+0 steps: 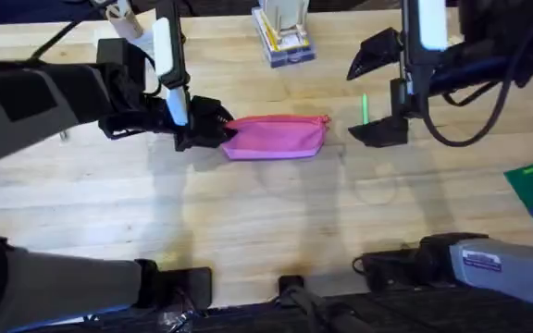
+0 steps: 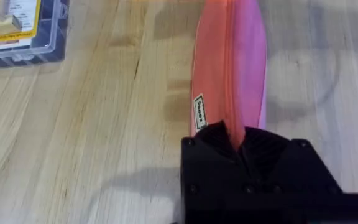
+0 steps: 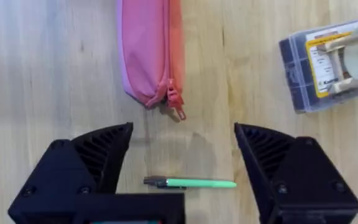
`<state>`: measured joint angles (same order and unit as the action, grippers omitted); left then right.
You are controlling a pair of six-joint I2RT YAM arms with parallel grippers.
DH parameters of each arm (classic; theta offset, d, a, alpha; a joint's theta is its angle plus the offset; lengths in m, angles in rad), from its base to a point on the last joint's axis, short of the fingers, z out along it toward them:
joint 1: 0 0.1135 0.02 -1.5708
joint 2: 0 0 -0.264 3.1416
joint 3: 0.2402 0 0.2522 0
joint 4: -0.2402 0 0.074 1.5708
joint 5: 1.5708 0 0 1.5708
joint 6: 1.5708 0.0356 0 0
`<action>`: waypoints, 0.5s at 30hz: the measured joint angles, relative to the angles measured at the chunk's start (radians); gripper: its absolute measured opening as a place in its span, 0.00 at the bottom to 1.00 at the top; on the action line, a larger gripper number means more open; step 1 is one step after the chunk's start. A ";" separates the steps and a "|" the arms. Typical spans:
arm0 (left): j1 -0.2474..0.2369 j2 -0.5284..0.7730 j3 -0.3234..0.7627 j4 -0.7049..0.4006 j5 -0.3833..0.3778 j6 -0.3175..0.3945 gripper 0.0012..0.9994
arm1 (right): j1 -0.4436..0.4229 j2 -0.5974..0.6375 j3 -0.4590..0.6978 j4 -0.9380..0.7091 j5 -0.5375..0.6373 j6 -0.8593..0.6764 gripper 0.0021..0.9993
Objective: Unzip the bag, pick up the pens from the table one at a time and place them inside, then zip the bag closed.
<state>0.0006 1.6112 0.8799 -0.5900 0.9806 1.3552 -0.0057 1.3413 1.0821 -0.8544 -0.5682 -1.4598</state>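
The pink pencil pouch (image 1: 276, 137) is held upright by the left gripper, its zipper run closed to the pull tab (image 3: 176, 104) at the end nearer the right gripper (image 3: 182, 165). The opposite end of the pouch is clamped between the black fingers of the left gripper (image 2: 241, 146), which are pressed together on the fabric beside a small sewn label (image 2: 199, 112). The right gripper's fingers are spread wide apart, and a green pen (image 3: 191, 183) is seen lying on the table between them, untouched, just short of the pull tab. A clear plastic box (image 1: 283, 37) is set well beyond the pouch.
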 joint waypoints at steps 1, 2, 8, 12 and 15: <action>0.000 0.000 0.000 0.000 0.000 0.000 0.04 | 0.001 0.005 0.000 -0.002 0.000 -0.001 1.00; 0.000 0.000 0.000 0.000 0.000 0.000 0.04 | 0.001 0.009 0.000 -0.003 0.000 -0.001 1.00; 0.000 0.000 0.000 0.000 0.000 0.000 0.04 | 0.002 0.014 0.000 -0.013 -0.001 -0.003 1.00; 0.000 0.000 0.000 0.000 0.000 0.000 0.04 | 0.008 0.043 0.000 -0.014 -0.005 -0.004 1.00; 0.000 0.000 0.000 0.000 0.000 0.000 0.04 | 0.011 0.085 0.000 -0.013 -0.008 -0.004 1.00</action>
<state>0.0006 1.6112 0.8799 -0.5900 0.9806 1.3552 0.0049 1.4262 1.0821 -0.8678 -0.5762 -1.4638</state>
